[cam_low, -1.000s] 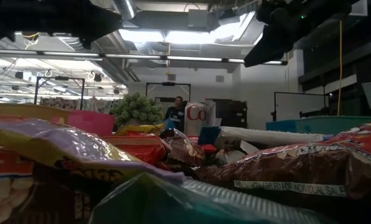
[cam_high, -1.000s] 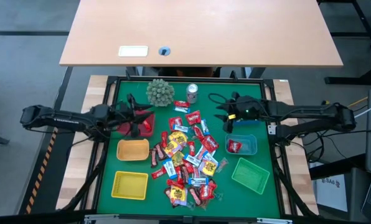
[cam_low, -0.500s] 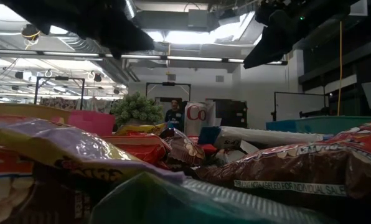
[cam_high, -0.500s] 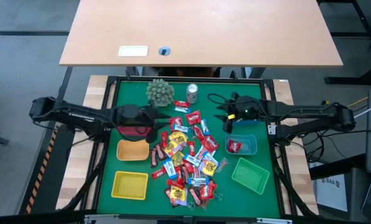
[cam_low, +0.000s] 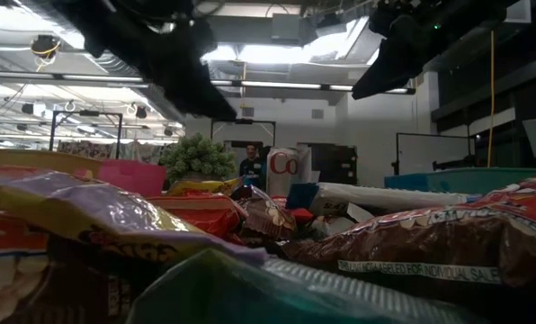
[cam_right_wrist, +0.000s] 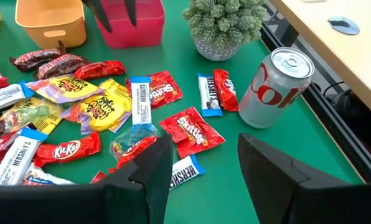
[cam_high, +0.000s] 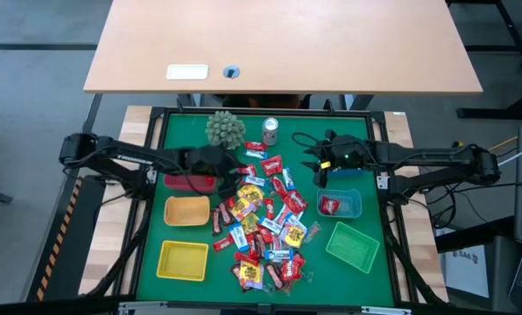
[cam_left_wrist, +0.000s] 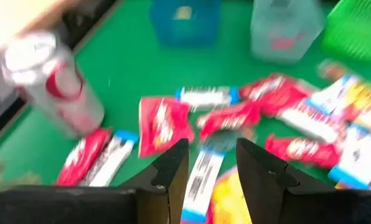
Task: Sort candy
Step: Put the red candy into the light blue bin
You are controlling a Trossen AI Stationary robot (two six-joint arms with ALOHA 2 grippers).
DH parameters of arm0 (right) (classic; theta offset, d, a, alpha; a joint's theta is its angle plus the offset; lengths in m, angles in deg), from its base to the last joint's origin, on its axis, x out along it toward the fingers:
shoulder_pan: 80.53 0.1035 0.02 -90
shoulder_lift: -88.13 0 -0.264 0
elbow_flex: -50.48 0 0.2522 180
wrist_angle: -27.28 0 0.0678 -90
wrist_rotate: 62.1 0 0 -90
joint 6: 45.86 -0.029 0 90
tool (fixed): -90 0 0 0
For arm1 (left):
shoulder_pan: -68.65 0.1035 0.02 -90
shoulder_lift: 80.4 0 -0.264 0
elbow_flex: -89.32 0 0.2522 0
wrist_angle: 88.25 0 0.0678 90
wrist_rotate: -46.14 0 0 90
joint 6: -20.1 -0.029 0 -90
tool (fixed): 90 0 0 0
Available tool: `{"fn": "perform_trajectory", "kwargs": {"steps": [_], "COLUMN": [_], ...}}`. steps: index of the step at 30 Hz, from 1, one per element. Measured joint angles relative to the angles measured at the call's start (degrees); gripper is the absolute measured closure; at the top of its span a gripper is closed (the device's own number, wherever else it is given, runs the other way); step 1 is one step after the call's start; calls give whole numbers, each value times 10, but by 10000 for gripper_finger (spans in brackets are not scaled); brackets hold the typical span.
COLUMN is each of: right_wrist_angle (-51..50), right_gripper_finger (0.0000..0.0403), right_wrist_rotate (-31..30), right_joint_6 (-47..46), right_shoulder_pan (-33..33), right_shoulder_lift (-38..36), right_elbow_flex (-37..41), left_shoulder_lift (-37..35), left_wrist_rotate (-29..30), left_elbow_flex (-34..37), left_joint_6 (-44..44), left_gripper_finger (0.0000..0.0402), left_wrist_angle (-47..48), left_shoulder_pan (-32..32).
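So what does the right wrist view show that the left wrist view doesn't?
Only the right wrist view shows the red basket and the orange basket. Only the left wrist view shows the blue basket, the clear basket and the green basket. Both show the soda can and red candy on the green mat.
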State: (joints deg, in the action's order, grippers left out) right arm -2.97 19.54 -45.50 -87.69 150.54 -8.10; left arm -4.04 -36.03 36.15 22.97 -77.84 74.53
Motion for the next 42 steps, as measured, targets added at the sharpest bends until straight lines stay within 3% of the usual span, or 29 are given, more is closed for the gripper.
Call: {"fn": "perform_trajectory", "kwargs": {"steps": [5,9,22,34,42], "right_wrist_angle": [0,-1,-4,-5,-4], "right_gripper_finger": [223,223,223,223,223], "right_wrist_rotate": [0,0,2,-1,0], "right_joint_6": [0,0,0,35,35], "right_shoulder_pan": [0,0,0,0,0], "right_shoulder_lift": [0,0,0,0,0], "right_elbow_flex": [0,0,0,0,0], "left_shoulder_lift": [38,64,149,160,160], "left_wrist_rotate": [0,0,2,9,9], "left_elbow_flex": [-47,-55,-54,-53,-53], "left_joint_6": [0,0,-20,-19,-15], "left_gripper_finger": [280,280,280,278,232], "left_wrist_angle": [114,147,126,85,87], "left_shoulder_pan": [19,28,29,30,35]}}
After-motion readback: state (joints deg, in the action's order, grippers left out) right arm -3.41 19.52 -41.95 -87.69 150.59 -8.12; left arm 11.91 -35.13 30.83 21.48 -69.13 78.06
